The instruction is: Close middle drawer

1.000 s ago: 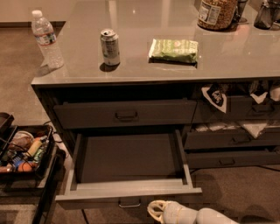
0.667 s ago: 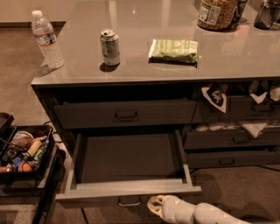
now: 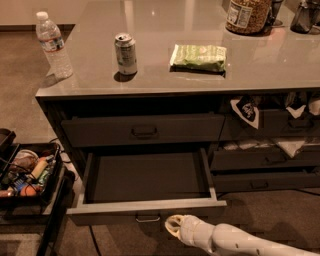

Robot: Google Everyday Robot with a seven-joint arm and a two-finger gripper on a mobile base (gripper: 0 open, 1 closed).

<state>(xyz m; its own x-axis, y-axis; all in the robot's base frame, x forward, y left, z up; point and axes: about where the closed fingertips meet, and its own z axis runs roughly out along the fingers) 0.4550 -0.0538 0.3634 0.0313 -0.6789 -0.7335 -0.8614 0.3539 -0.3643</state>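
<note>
The middle drawer (image 3: 145,206) is pulled far out of the dark cabinet, with its empty dark interior showing and its small metal pull handle (image 3: 148,218) on the front. My gripper (image 3: 175,226) sits on the end of the white arm that comes in from the bottom right. It is just below and right of the handle, close to the drawer front. The wide top drawer (image 3: 144,131) above is closed.
A water bottle (image 3: 53,45), a soda can (image 3: 125,54), a green snack bag (image 3: 198,57) and a jar (image 3: 247,15) stand on the grey counter (image 3: 165,80). Narrower drawers at right (image 3: 265,159) have white cloth sticking out. A black cart of clutter (image 3: 27,175) stands at left.
My gripper and arm have moved forward and slightly left toward the drawer front, near the handle. The drawer has moved a little way in.
</note>
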